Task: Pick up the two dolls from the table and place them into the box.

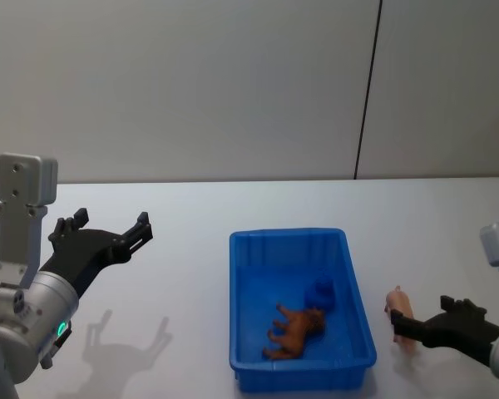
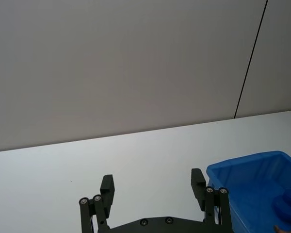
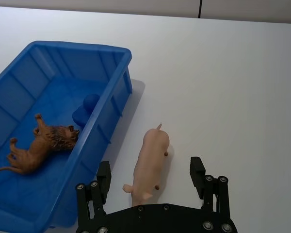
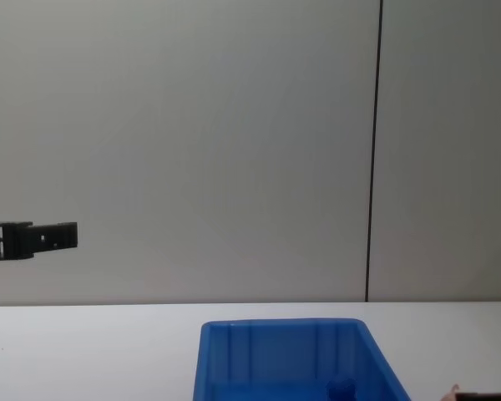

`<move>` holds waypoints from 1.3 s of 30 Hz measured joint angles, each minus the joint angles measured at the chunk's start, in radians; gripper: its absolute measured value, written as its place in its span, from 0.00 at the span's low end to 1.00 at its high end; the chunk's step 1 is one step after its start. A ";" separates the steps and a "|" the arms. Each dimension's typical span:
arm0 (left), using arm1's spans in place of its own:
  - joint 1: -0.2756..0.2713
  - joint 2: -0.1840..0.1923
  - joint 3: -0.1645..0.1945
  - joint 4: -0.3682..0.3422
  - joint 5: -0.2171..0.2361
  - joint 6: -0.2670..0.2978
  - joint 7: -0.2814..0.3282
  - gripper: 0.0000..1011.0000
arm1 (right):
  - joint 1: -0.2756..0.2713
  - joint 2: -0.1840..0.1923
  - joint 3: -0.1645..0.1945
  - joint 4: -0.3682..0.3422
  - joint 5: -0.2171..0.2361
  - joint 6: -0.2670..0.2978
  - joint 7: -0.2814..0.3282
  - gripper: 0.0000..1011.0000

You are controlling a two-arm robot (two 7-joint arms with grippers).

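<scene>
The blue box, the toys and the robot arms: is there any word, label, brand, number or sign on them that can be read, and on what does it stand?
None: no readable text in these views.
The blue box, the pink pig toy, the brown lion toy and the dark blue toy are unmarked.
The left end effector and right end effector bear only screws.

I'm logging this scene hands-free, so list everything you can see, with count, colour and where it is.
Box: one, bright blue, middle of the table.
Blue doll: one, dark blue, inside the box.
Lion figure: one, brown, lying inside the box.
Pig doll: one, peach-pink, lying on the table beside the box on the robot's right.
Table: one, white.
Wall: grey, behind the table, with a dark vertical seam.
Left gripper: black, open, raised over the table's left.
Right gripper: black, open, around the pig doll.
</scene>
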 joint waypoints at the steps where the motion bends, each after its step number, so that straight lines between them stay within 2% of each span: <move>1: 0.000 0.000 0.000 0.000 0.000 0.000 0.000 0.99 | 0.004 -0.002 -0.002 0.005 -0.005 0.002 0.002 0.99; 15: 0.000 0.000 0.000 0.000 0.000 0.000 0.000 0.99 | 0.059 -0.039 -0.035 0.082 -0.071 0.018 0.034 0.99; 39: 0.000 0.000 0.000 0.000 0.000 0.000 0.000 0.99 | 0.095 -0.070 -0.058 0.150 -0.122 0.028 0.035 0.98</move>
